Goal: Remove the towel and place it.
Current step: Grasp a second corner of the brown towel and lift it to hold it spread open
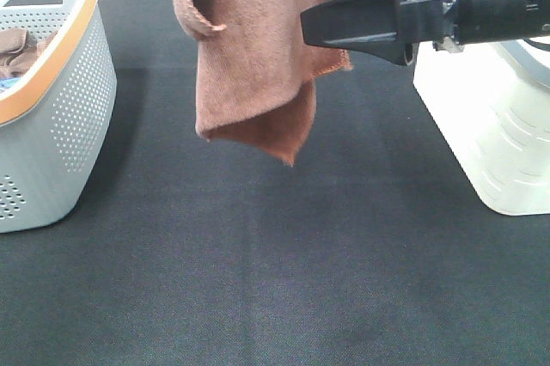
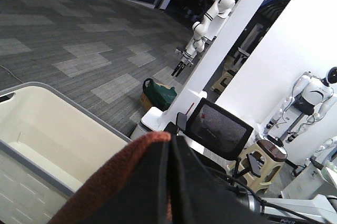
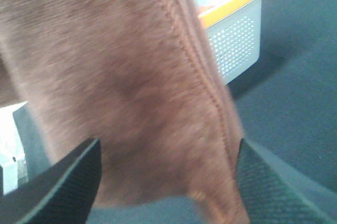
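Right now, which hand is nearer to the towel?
Left. The left hand is shut on the towel, which hangs from it. The right hand is open, fingers on either side of the hanging towel's hemmed edge, not gripping.

Towel (image 1: 258,48), hanging just beside the right pincer (image 1: 311,27): reddish-brown cloth, matt, short fuzzy nap, stitched hem. Pincer fingers (image 3: 66,182): black plastic, matt, smooth. Basket (image 1: 69,100), beyond the towel from the pincer: grey plastic, smooth, perforated walls, orange rim. Table cover (image 1: 301,280), below the pincer: dark woven cloth, matt. Bin (image 1: 490,134), under the pincer's wrist: cream plastic, smooth, slight sheen.
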`<control>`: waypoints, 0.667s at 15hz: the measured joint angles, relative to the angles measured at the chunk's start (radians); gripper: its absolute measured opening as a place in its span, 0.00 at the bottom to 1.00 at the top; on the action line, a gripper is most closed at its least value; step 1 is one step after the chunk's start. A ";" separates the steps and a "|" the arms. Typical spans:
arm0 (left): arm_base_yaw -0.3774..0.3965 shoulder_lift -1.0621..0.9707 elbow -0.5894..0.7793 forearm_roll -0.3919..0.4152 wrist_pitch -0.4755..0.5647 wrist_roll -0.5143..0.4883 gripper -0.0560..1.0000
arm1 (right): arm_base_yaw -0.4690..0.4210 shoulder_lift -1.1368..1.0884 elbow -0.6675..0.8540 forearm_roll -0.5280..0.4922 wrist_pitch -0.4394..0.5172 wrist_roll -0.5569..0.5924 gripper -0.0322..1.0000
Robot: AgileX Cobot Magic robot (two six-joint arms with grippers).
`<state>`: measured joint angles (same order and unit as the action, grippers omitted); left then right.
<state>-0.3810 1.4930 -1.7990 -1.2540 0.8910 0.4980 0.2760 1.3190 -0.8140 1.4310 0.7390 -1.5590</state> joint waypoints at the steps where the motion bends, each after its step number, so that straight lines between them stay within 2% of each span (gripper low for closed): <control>1: 0.000 0.000 0.000 0.000 0.000 0.000 0.05 | 0.000 0.000 0.000 0.002 -0.020 -0.001 0.69; 4: 0.000 0.000 0.000 0.000 0.011 0.000 0.05 | 0.000 0.000 0.000 -0.024 -0.107 -0.003 0.69; 7: 0.000 0.000 0.000 -0.004 0.012 0.000 0.05 | 0.000 0.000 0.000 -0.028 -0.090 -0.003 0.69; 10: 0.000 0.000 0.000 -0.018 0.012 0.000 0.05 | 0.000 0.000 0.000 -0.028 -0.017 -0.003 0.69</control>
<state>-0.3810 1.4930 -1.7990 -1.2720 0.9030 0.4980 0.2760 1.3190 -0.8140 1.4030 0.7220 -1.5620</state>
